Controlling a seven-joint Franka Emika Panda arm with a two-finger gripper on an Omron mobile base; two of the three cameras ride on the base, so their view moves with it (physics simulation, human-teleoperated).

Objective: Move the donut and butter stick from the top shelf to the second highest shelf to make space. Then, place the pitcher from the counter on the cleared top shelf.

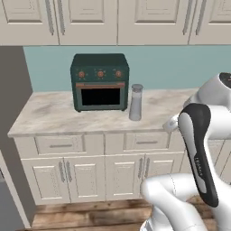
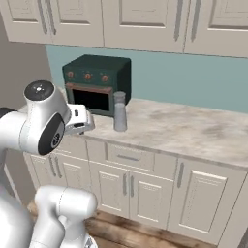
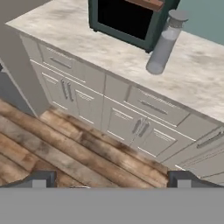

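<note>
The pitcher (image 1: 136, 103) (image 2: 119, 112) (image 3: 165, 43) is a tall clear jug with a grey lid. It stands upright on the marbled counter (image 1: 54, 115) (image 2: 193, 131) (image 3: 87, 41), just right of a toaster oven's front corner. My gripper (image 3: 111, 181) is open, its two dark fingertips (image 3: 39, 179) far apart with nothing between them. It hangs in front of the counter's edge and looks down over the cabinet fronts and the floor, well short of the pitcher. The donut, the butter stick and both shelves are out of view.
A dark green toaster oven (image 1: 99, 82) (image 2: 97, 83) (image 3: 127, 17) stands at the back of the counter. Wall cabinets (image 1: 117, 20) hang above it. Drawers and doors (image 3: 131, 118) line the counter's front over a wooden floor (image 3: 52, 144). A dark grey panel (image 1: 13, 135) rises left of the counter.
</note>
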